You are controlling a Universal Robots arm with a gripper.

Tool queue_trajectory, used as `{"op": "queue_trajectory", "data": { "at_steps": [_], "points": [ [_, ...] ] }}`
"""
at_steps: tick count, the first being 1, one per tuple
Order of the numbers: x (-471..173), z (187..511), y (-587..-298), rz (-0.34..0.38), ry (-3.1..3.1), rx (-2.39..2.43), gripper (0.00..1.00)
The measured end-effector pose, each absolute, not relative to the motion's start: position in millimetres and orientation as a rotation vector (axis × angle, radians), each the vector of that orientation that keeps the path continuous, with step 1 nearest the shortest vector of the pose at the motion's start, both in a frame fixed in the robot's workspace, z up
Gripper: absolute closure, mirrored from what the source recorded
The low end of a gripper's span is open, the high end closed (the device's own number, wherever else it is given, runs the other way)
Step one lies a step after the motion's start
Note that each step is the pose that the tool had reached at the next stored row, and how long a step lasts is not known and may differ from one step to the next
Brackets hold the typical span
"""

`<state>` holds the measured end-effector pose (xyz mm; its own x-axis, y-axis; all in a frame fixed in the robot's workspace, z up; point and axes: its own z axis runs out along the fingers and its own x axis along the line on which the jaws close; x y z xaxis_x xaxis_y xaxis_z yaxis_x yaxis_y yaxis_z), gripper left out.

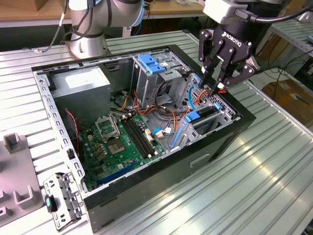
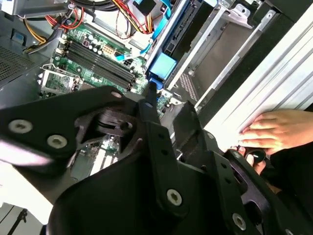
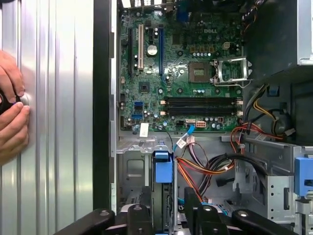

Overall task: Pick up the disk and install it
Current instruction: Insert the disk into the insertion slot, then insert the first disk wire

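The disk (image 1: 203,117), dark grey with blue carrier rails and a blue tab, sits on edge in the low drive bay at the exterior view's right end of the open computer case (image 1: 234,134). Its blue tab also appears in the first wrist view (image 3: 163,169) and in the second wrist view (image 2: 161,66). My gripper (image 1: 212,87) hangs just above that bay, close to orange and red cables. Its black fingers (image 3: 142,218) stand apart, open, with nothing between them, and they straddle the line of the disk below. In the second wrist view the gripper (image 2: 168,105) is seen from behind.
A tall metal cage with a blue latch (image 1: 151,63) stands beside the bay. The green motherboard (image 1: 117,142) and the power supply (image 1: 80,85) lie further in. A person's hand (image 3: 10,112) rests on the ribbed table next to the case. A metal bracket (image 1: 61,200) lies at the exterior view's left.
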<state>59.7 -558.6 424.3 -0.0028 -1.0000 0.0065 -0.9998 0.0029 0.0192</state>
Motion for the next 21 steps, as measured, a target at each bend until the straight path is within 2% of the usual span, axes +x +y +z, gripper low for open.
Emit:
{"op": "queue_trajectory", "data": {
  "at_steps": [2,4,6,7,11,21],
  "points": [
    [60,421,-559,-0.014,-2.209,2.208,0.76],
    [60,417,-559,-0.014,-2.207,2.210,0.76],
    [60,413,-559,-0.014,-2.204,2.213,0.88],
    [60,411,-559,-0.014,-2.202,2.215,0.89],
    [61,391,-559,-0.014,-2.189,2.228,0.89],
    [61,391,-559,-0.014,-2.189,2.228,0.89]
  ]
}}
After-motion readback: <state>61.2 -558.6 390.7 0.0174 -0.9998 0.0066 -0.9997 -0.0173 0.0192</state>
